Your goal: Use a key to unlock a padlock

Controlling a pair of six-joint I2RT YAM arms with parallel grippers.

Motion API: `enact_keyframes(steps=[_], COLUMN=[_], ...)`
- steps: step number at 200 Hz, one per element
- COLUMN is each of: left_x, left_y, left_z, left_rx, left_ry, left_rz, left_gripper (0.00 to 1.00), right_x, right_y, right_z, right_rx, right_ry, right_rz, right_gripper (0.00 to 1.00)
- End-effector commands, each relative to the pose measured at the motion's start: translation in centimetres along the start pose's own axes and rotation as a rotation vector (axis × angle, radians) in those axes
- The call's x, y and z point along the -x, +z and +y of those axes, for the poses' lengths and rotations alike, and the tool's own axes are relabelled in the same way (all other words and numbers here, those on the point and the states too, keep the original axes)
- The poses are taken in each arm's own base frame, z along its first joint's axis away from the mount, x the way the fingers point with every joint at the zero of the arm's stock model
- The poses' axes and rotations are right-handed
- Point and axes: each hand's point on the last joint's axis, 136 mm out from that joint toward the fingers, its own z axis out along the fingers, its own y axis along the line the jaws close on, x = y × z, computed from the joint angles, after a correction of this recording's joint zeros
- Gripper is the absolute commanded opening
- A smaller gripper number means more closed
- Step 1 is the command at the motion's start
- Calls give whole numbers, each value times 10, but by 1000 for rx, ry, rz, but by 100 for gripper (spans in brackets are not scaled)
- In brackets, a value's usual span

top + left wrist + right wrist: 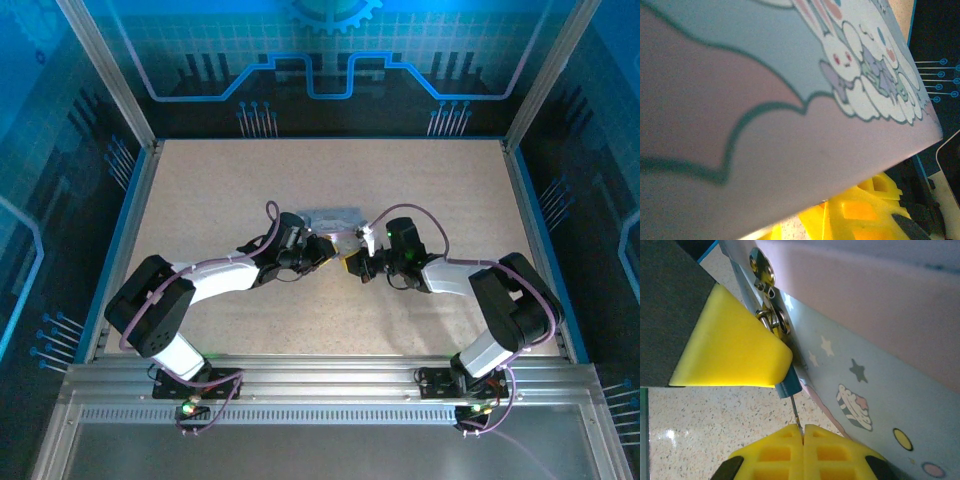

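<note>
Right end effector (pixel 803 433) pinching key (pixel 795 414), touching padlock (pixel 788 385)

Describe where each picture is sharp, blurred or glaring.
Top external: evenly lit and sharp. Left wrist: the tin is blurred at near left, sharper at its rabbits. Right wrist: the key is sharp, the tin's upper face blurs, glare spots the table.
</note>
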Motion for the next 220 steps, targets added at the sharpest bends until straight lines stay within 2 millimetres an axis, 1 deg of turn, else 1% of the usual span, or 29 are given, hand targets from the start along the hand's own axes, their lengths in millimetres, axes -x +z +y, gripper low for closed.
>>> enact_keyframes(steps=[1,27,53,87,111,137,180,199,220], left_x=[-39,-39,-38,-38,-38,-37,-36,-36,-35], left_y=[-5,-7,-8,-10,-8,-5,-1,-1,-2], left_z=[-43,-45,-47,-52,-49,-41,-29,-29,-29], left_rx=[-163,-171,-181,-190,-177,-154,-113,-112,-113], left_ry=[72,73,74,75,76,76,93,95,100], left_rz=[172,169,167,167,167,158,148,145,142], left_gripper=[15,15,15,16,16,15,15,15,15], right_x=[75,76,68,59,64,70,76,75,67], right_y=[-15,-22,-21,-9,-5,-7,-14,-15,-17], right_z=[18,12,8,17,27,37,45,45,42], right_rx=[36,20,16,43,69,90,96,88,73], right_ry=[-135,-132,-125,-130,-134,-130,-122,-123,-117], right_rz=[-213,-219,-197,-171,-178,-197,-207,-199,-176], right_gripper=[0,0,0,0,0,0,0,0,0])
